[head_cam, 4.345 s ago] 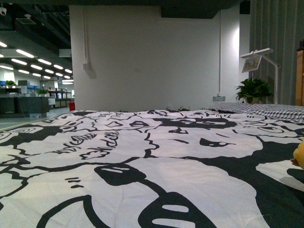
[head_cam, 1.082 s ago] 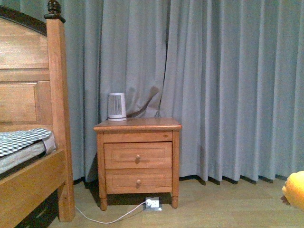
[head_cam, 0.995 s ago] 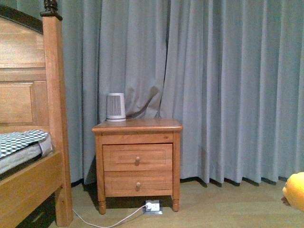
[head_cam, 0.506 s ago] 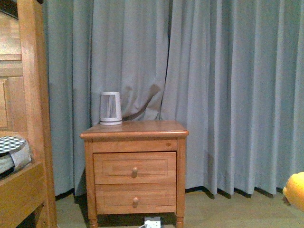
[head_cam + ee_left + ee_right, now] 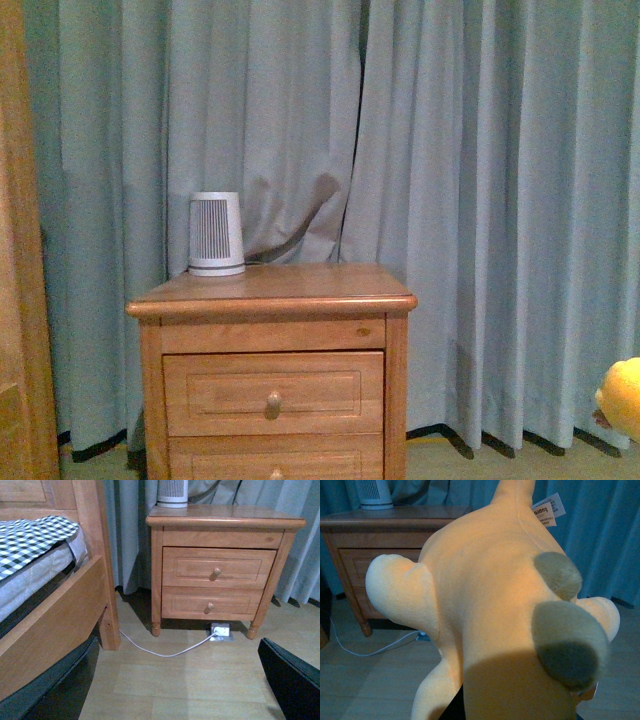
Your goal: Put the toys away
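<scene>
The orange-yellow plush toy (image 5: 490, 610) fills the right wrist view, with pale stubby limbs, grey-brown paw pads and a white label near its far end. My right gripper is shut on it, and its fingers are hidden under the plush body. In the front view only a yellow corner of the plush toy (image 5: 622, 398) shows, at the right edge. My left gripper (image 5: 175, 690) hangs open above bare wooden floor, its dark fingers (image 5: 50, 690) far apart with nothing between them.
A wooden nightstand (image 5: 275, 300) with two drawers (image 5: 217, 572) stands against grey-blue curtains (image 5: 480, 200). A small white ribbed appliance (image 5: 216, 234) sits on its top. A power strip (image 5: 220, 630) and white cable lie under it. The wooden bed frame (image 5: 55, 615) and its checked mattress (image 5: 30, 537) are beside it.
The front view went from the patterned bed cover to the nightstand, which has since grown larger as the bed slid out to the left. The plush stays at the right edge.
</scene>
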### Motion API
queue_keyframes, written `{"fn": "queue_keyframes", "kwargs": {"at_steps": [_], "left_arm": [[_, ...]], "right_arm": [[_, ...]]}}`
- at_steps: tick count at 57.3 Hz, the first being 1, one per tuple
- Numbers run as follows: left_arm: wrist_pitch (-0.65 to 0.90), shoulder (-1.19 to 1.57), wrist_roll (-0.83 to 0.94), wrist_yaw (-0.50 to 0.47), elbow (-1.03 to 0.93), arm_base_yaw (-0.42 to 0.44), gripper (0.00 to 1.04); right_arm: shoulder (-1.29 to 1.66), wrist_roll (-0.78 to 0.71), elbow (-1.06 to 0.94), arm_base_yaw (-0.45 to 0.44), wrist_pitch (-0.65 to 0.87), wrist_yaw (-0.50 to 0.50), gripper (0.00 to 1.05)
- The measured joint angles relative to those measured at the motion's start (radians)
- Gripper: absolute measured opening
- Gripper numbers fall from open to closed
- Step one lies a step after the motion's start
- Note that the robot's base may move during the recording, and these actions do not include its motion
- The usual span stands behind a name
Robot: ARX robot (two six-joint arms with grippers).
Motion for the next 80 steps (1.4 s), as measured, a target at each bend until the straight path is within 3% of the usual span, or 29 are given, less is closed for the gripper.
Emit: {"fn": "queue_keyframes", "kwargs": {"at_steps": [80], "left_arm": [[0.0,0.001,0.0,0.0,0.0,-0.001,0.98]], "right_arm": [[0.001,0.0,0.0,0.001,-0.001,0.0,0.07]]}}
